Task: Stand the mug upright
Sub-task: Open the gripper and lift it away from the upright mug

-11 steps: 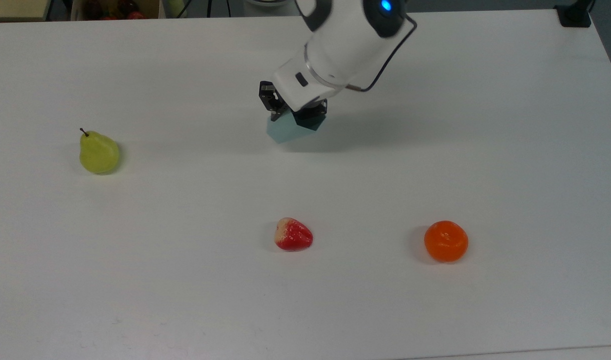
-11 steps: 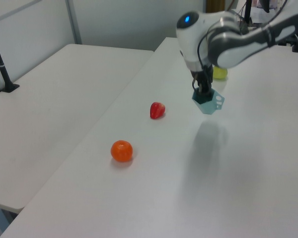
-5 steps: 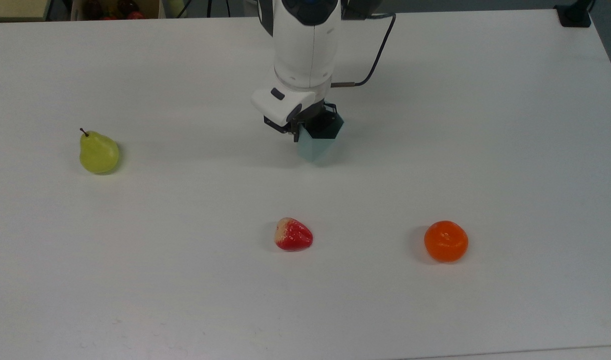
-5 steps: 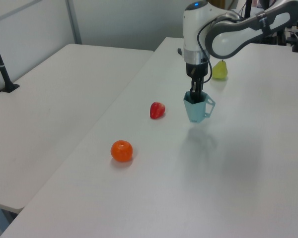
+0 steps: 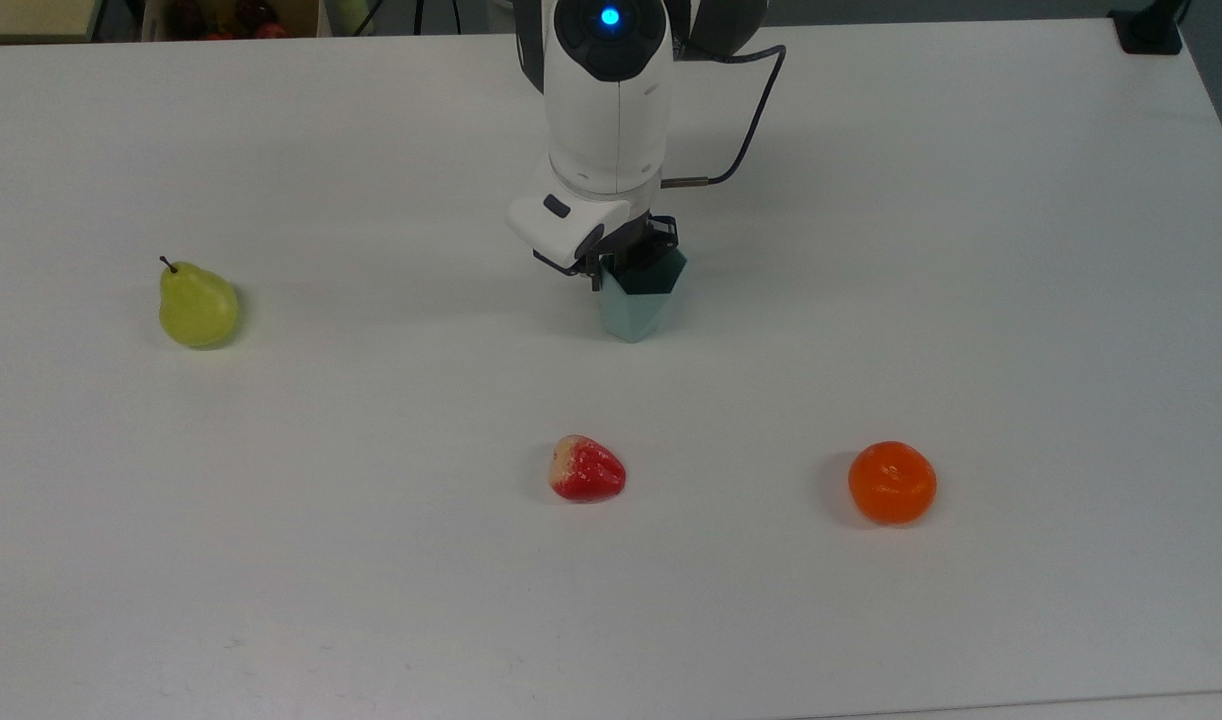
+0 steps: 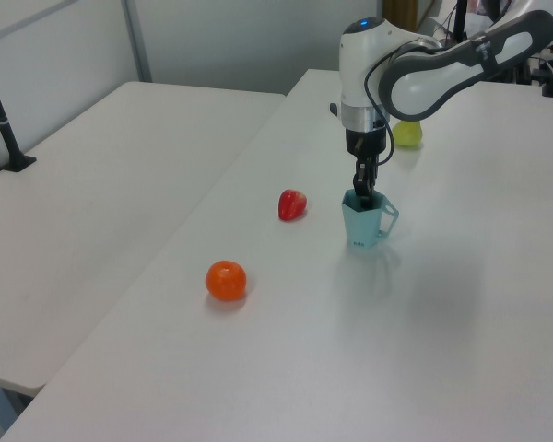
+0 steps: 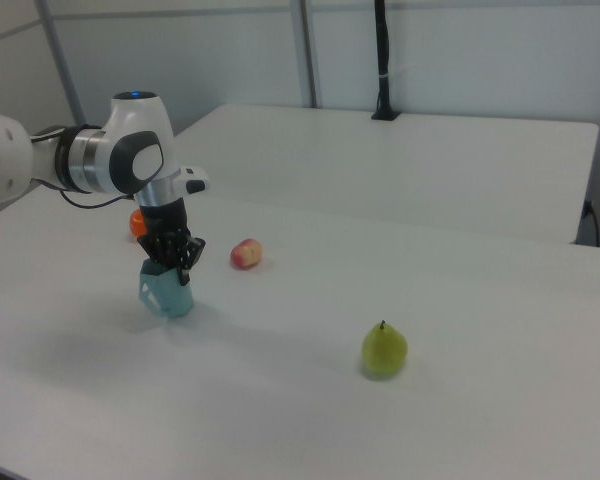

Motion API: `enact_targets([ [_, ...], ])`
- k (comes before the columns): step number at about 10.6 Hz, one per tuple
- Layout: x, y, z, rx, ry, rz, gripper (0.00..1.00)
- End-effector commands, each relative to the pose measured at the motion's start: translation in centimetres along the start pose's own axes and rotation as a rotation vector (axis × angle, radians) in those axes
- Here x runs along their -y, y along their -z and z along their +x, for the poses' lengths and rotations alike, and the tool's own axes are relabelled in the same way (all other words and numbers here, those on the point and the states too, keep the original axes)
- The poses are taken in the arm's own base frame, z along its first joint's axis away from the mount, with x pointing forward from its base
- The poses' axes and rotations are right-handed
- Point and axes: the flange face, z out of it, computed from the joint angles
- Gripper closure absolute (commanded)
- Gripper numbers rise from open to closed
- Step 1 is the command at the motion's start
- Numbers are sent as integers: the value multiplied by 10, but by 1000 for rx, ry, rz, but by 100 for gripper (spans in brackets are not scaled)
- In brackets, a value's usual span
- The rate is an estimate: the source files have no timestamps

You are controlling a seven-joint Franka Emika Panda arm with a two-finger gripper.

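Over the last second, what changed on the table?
The gripper, its fingers clamped on the rim of the mug, swung the mug from tilted to upright and lowered it; in the left view it now looks to be standing on the table, handle toward the left view's right. The grip is now opening. The pear, strawberry and orange stayed put.

In the top view, the mug (image 5: 633, 308) stood behind the strawberry (image 5: 587, 469), between pear (image 5: 197, 305) and orange (image 5: 892, 483).
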Motion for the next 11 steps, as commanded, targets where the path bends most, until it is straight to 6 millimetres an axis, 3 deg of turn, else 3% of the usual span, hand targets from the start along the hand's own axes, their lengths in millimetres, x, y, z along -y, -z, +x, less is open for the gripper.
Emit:
enact_targets([
  [1,-1,3,-5,-4,8,16,71],
  [2,-3,11,-6,-13,4,15,61],
  [3,-5,21,-9,-1,4,7,43],
  [4,-15,43,-12,-13,-6,1,34],
  [6,-32,82,-24,-39,-34,-9,0],
  [9,-68,148,-57,-65,-92,-29,0],
  [11,-96,179,-82,-55,-132,-43,0],
])
